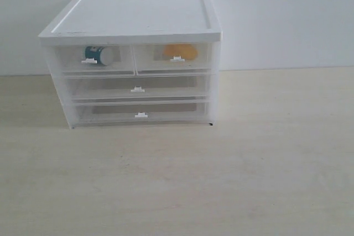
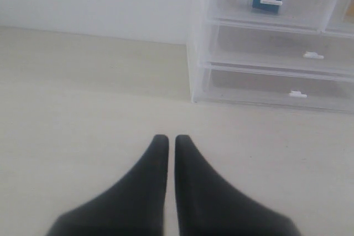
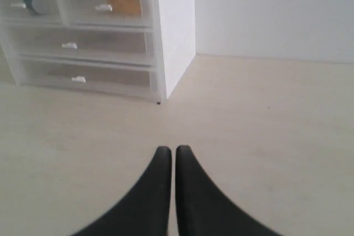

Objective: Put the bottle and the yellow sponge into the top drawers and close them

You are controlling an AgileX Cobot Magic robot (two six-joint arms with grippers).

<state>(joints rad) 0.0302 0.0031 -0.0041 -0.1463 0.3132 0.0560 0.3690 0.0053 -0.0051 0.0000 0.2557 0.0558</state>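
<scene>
The bottle (image 1: 99, 55) lies inside the left top drawer (image 1: 119, 66) and the yellow sponge (image 1: 180, 51) inside the right top drawer (image 1: 202, 62). Both drawer fronts sit flush with the cabinet (image 1: 138, 20). We see a pale, faintly wood-grained table (image 1: 232, 181) carrying the cabinet at its far side, against a plain white wall (image 1: 287, 15). Our left pincer (image 2: 166, 139) and right pincer (image 3: 166, 150) reach over the near table, each closed, dark tapered jaws almost meeting, holding nothing, well apart from the cabinet. The drawers are translucent plastic with small white tab handles. The cabinet top is opaque white with a raised rim. The bottle shows a teal band, and the sponge reads orange-yellow through the plastic.
</scene>
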